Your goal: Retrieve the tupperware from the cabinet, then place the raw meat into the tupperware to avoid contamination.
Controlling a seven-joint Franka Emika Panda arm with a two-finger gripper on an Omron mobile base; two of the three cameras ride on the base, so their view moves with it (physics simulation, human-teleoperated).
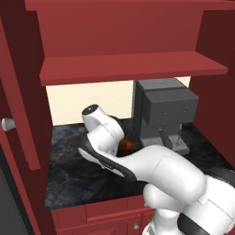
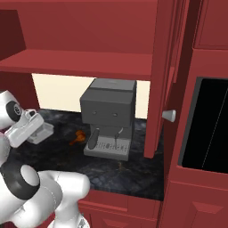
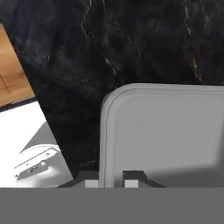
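Observation:
My gripper [image 3: 109, 177] is shut on the near rim of the tupperware [image 3: 162, 131], a translucent grey-white tub hanging over the dark marble counter [image 3: 109, 43]. From the right base view the tupperware [image 2: 43, 132] sits at the end of my hand, low above the counter and left of the raw meat [image 2: 79, 137]. The raw meat [image 1: 126, 145], a small orange-brown lump, lies on the counter beside the machine, partly hidden by my arm. Above the counter stands the cabinet [image 1: 133, 66], dark red, with its doors open and its red shelf bare.
A big dark grey coffee machine [image 2: 109, 116] stands on the counter right of the meat. An open cabinet door [image 2: 162, 89] with a silver knob juts out at its right. Another open door [image 1: 18, 92] hangs at the left. A black appliance front [image 2: 211, 124] fills the far right.

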